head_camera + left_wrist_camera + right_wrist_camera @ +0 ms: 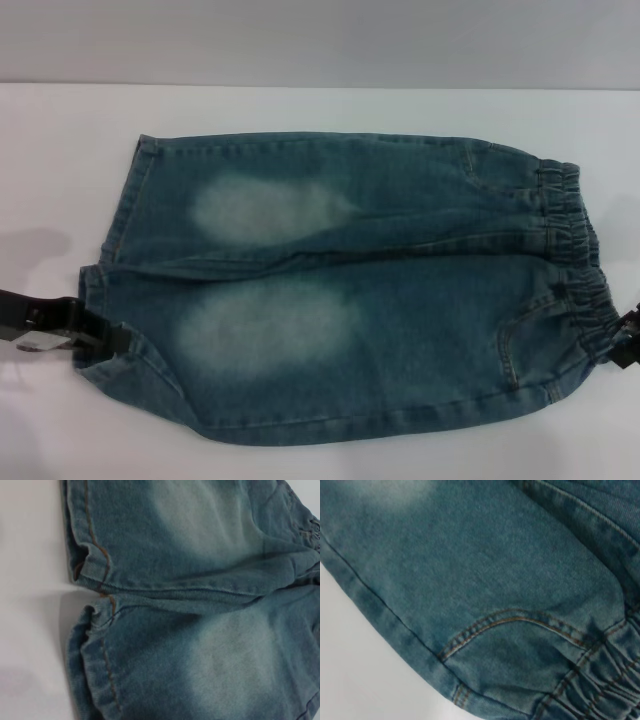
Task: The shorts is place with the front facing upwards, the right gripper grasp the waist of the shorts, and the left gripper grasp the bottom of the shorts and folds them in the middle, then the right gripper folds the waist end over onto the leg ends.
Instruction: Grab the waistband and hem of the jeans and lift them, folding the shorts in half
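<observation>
The shorts lie flat and front up across the white table, legs toward the robot's left and gathered waistband toward its right. The left gripper reaches in from the left edge of the head view and meets the bottom of the shorts at the nearer leg's hem; its fingers are closed on the cloth. The right gripper shows only as dark tips at the right edge, touching the waist's near corner, its grip unclear. The right wrist view shows a stitched pocket beside the elastic. Nothing else lies around the garment.
</observation>
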